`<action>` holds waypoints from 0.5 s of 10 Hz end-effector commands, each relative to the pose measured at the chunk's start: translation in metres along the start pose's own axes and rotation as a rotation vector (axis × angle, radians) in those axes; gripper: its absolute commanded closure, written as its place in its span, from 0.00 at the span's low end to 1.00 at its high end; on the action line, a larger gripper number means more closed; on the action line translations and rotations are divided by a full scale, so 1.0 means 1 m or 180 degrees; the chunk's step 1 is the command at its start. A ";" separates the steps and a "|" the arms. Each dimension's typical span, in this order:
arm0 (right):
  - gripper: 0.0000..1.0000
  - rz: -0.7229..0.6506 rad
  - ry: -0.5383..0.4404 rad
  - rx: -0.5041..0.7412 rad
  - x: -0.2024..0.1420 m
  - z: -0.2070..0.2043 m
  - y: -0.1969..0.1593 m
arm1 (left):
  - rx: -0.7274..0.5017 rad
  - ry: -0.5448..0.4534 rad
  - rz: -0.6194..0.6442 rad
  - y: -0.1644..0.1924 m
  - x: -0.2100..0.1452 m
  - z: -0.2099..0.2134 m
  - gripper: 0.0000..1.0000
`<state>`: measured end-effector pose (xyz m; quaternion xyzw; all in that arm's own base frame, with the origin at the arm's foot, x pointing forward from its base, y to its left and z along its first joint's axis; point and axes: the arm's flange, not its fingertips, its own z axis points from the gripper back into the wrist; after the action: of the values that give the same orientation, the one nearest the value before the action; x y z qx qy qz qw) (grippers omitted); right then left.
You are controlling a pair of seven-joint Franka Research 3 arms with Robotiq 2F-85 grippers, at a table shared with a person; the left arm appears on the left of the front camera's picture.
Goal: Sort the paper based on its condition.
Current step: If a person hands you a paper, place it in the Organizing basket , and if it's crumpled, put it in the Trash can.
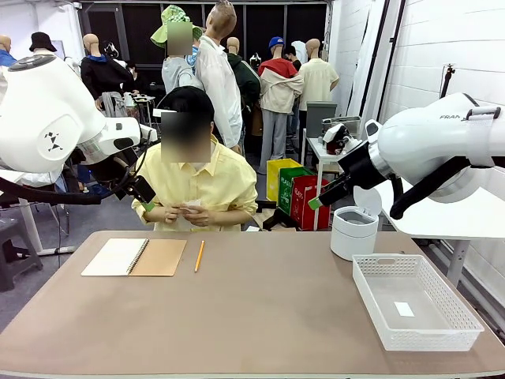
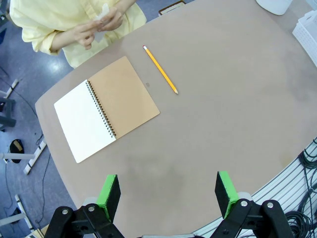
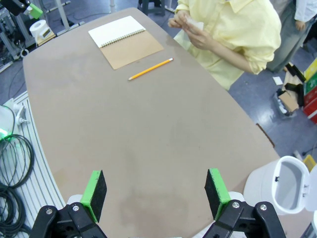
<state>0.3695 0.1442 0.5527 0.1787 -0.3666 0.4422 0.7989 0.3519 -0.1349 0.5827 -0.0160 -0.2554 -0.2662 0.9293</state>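
The person across the table holds a small white piece of paper (image 1: 192,206) in both hands at chest height; the same paper (image 2: 102,13) shows in the left wrist view, and the paper (image 3: 194,23) in the right wrist view. My left gripper (image 2: 167,193) hangs open high over the table's left half, nothing between its green pads. My right gripper (image 3: 155,192) is open too, above the table's right half, with nothing in it. In the front view the left gripper (image 1: 146,201) and right gripper (image 1: 317,201) hover on either side of the person.
An open brown-covered spiral notebook (image 1: 134,257) lies at the far left with a yellow pencil (image 1: 199,256) beside it. A white lidded bin (image 1: 353,231) stands at the far right. In front of it, a white mesh basket (image 1: 379,272) holds a small white scrap (image 1: 403,309).
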 end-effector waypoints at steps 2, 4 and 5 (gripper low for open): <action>0.00 -0.0031 -0.0030 0.0056 0.000 -0.002 -0.001 | -0.0005 -0.0019 -0.0005 0.000 0.000 0.000 0.00; 0.00 -0.0031 -0.0030 0.0056 0.000 -0.002 -0.001 | -0.0005 -0.0019 -0.0005 0.000 0.000 0.000 0.00; 0.00 -0.0031 -0.0030 0.0056 0.000 -0.002 -0.001 | -0.0005 -0.0019 -0.0005 0.000 0.000 0.000 0.00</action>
<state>0.3695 0.1442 0.5527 0.1787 -0.3666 0.4422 0.7989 0.3519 -0.1349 0.5827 -0.0160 -0.2554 -0.2662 0.9293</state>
